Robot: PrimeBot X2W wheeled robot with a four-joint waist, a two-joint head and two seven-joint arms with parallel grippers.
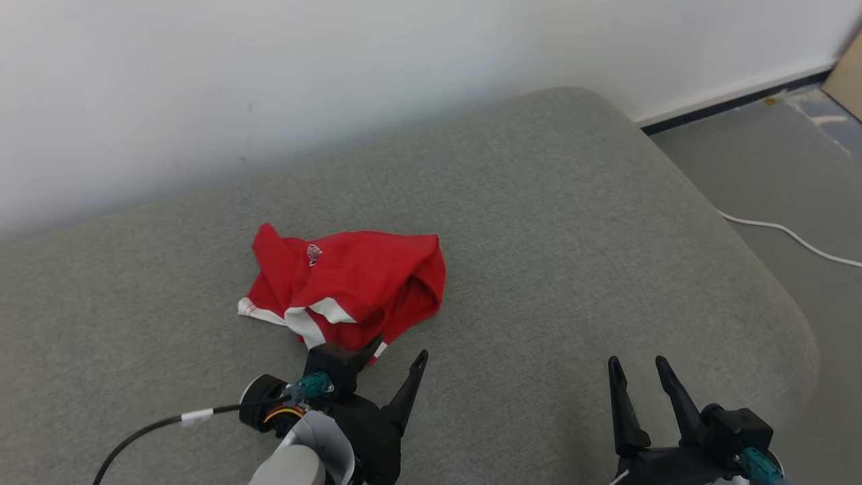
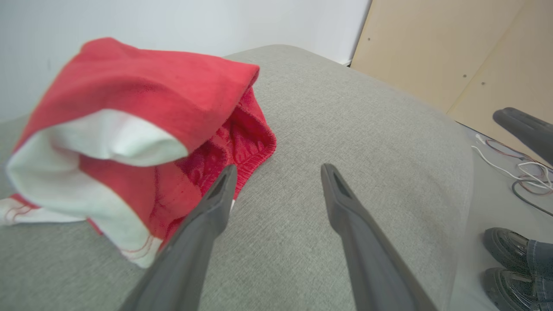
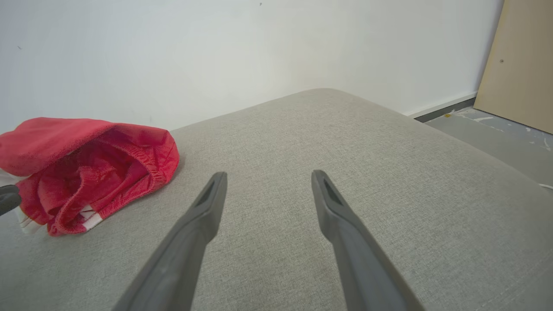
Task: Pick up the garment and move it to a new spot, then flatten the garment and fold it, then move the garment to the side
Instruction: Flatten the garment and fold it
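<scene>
- The red garment (image 1: 350,276) lies crumpled in a loose heap on a grey fabric cushion (image 1: 572,236), left of the cushion's middle in the head view and near the white wall (image 1: 269,67) behind it.
- It has white bands along its lower edges, a small pale badge (image 1: 314,254) on top, and a gathered red hem that gapes open on the side facing the tools.
- The left tool (image 1: 400,348) sits at the garment's near edge with its jaws spread wide and nothing between them.
- In the left wrist view, one finger (image 2: 203,224) of the left tool overlaps the garment's red and white edge. The other stands over bare cushion. Whether the first finger touches the cloth cannot be told.
- A black cable (image 1: 148,428) runs off the left arm's wrist towards the lower left.
- The right tool (image 1: 636,360) is well apart from the garment, over bare cushion at the lower right. Its jaws are also wide and hold nothing.
- In the right wrist view, the garment (image 3: 86,164) lies far to the left of the right tool's fingers, its open hem turned towards them.
- Beyond the cushion's rounded corner is a grey floor (image 1: 774,155) with a white cable (image 1: 794,236) trailing across it.
- A pale wooden panel (image 2: 432,56) leans at the wall in the left wrist view, with loose wires (image 2: 527,172) on the floor below it.
- A person's dark shoes (image 2: 505,246) stand on the floor beside the cushion.
</scene>
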